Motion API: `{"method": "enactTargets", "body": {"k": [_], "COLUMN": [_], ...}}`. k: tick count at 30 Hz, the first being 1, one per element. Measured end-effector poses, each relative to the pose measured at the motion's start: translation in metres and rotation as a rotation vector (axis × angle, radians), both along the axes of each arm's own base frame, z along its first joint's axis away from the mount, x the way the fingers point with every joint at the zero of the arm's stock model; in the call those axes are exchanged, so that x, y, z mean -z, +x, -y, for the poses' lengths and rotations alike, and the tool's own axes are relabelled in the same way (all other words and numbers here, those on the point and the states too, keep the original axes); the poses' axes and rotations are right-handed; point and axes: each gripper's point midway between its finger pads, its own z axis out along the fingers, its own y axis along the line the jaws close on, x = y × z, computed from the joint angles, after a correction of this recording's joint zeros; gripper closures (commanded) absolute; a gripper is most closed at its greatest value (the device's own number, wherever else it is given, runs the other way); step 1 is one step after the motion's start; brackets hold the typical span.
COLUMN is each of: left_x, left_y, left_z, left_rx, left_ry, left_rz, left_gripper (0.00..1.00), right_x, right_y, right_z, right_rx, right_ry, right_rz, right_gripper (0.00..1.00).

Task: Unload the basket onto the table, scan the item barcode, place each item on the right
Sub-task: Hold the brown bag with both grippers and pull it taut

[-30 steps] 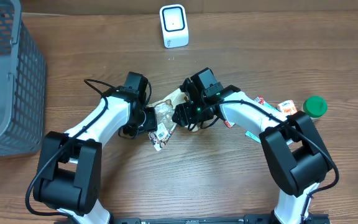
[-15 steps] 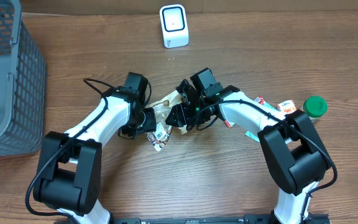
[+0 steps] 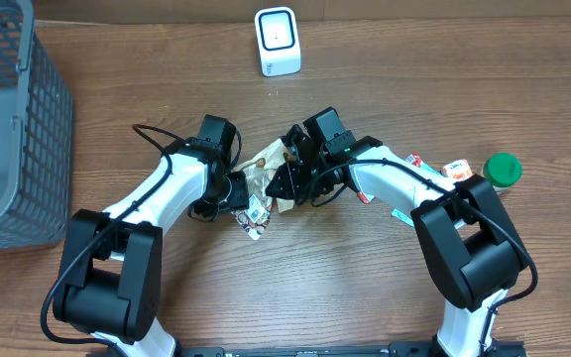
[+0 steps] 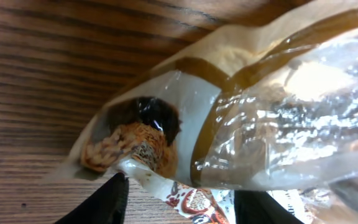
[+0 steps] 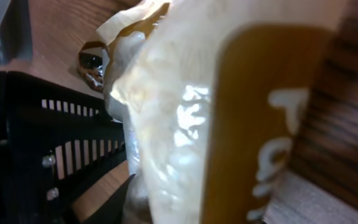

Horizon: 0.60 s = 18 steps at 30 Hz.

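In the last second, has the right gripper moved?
Yes, slightly. Against the fixed white scanner, the right gripper has edged toward the left gripper, nearer the bag.

Snack bag (image 3: 264, 178): clear crinkly plastic, cream ends, brown band with white lettering, printed pic of golden-brown snack plus dark blob.
Table (image 3: 365, 297): mid-brown wood grain, kinda darker streaks.
Scanner (image 3: 277, 41): white, dark frame round pale face.
Basket (image 3: 8, 129): grey, grid mesh.
Round lid (image 3: 503, 170): bright green.
Left arm (image 3: 157, 193), right arm (image 3: 395, 178): white shells, black joints.
Small packets (image 3: 454, 170): red, white, orange bits.
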Motion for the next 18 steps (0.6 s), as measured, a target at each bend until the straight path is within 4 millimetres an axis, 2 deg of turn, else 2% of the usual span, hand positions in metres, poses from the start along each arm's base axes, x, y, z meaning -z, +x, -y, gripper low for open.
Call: {"method": "enactTargets", "body": {"k": [3,7,9,11,14,18], "left_x": [0.000,0.000,0.000,0.000,0.001,0.003], "left_y": [0.000,0.000,0.001,0.001,0.001,0.002], "left_z": [-0.001,-0.003,-0.005,-0.008,-0.014,-0.020], "left_rx": [0.002,-0.001,-0.003,-0.005,-0.017,-0.025], "left_ry": [0.007,0.008,0.008,0.010,0.012,0.023], "left_rz": [0.000,0.000,-0.001,-0.004,-0.012,-0.016], "left_gripper": [0.48,0.47,0.47,0.48,0.51,0.52], "right_x": [-0.002,-0.002,-0.002,-0.002,-0.003,-0.004], "right_y": [-0.002,-0.007,-0.009,-0.011,-0.012,-0.012], "right_z": [-0.001,0.000,0.001,0.001,0.000,-0.001], "right_rx": [-0.005,-0.012,-0.015,-0.017,-0.020,-0.027], "right_ry": [0.012,0.018,0.020,0.023,0.028,0.040], "right_rz": [-0.013,-0.041,-0.053,-0.064,-0.069,-0.062], "right_gripper": [0.72,0.90,0.90,0.83,0.66,0.49]}}
